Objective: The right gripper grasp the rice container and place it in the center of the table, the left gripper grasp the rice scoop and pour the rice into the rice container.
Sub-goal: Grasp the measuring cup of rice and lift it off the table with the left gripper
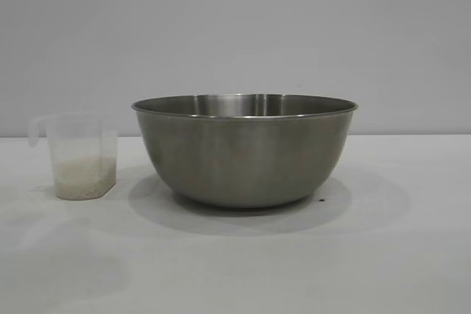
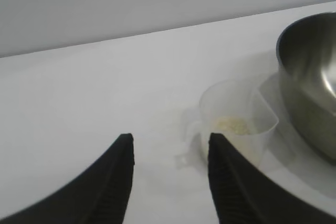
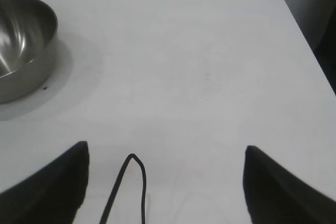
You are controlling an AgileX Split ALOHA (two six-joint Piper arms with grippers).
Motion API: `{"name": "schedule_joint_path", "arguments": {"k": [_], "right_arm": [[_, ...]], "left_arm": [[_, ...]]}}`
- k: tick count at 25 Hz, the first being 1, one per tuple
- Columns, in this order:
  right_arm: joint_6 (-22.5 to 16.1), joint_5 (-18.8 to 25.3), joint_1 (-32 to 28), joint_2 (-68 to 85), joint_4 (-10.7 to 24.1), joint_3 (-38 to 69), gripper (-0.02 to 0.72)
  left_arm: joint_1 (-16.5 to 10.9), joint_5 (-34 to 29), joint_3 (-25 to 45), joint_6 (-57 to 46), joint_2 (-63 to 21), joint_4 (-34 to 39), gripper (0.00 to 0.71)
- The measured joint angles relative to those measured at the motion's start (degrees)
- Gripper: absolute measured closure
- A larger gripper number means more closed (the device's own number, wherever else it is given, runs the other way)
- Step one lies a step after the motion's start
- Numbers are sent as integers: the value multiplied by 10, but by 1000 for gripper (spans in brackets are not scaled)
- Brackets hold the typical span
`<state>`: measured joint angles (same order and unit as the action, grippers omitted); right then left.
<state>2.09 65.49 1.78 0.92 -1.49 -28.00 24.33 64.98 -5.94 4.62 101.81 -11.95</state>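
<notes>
Bowl (image 1: 245, 151) sits upright at roughly table (image 1: 412, 255) centre in the exterior view, nothing holding it. Judgement: placement step looks done, scoop step is up next.

Scoop (image 1: 79, 156) stands upright at the bowl's 9 o'clock in the exterior view, near it but not touching, with a gap of bare table between. Handle loop sticks out on the side away from the bowl. Rice (image 1: 82, 178) fills the bottom third or so. Bowl interior isn't visible from the exterior view; wrist views show only bare steel on the part of the wall they catch, so no rice seen in it.

Left gripper (image 2: 170, 145): jaws apart, nothing between them, hovering short of the scoop (image 2: 239, 129). Left wrist view shows the scoop off to one side of the finger gap, not centred in it, bowl (image 2: 310, 77) just beyond.

Right gripper (image 3: 167, 153): jaws wide apart, empty, well clear of the bowl (image 3: 23, 45), over bare table. A thin cable (image 3: 128, 187) loops between the fingers. Looks parked.

Neither arm shows in the exterior view.

Next move, my read: left arm needs to shift sideways so the scoop or its handle falls between the fingers, then close. Cup is thin plastic and light, so an off-centre approach could nudge or tip it and spill the rice. After that lift, carry over the rim, tilt.
</notes>
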Motion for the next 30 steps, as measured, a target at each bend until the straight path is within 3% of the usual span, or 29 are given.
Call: {"name": "schedule_joint_path", "arguments": {"k": [3,17,30], "right_arm": [[0,0,0,0,0,0,166],[0,0,0,0,0,0,166],[0,0,0,0,0,0,166]], "left_arm": [[0,0,-10,-12,27,12,487],[0,3,-99,-15,84,-18,485],[0,6,-139,-15,110,-39,485]]}}
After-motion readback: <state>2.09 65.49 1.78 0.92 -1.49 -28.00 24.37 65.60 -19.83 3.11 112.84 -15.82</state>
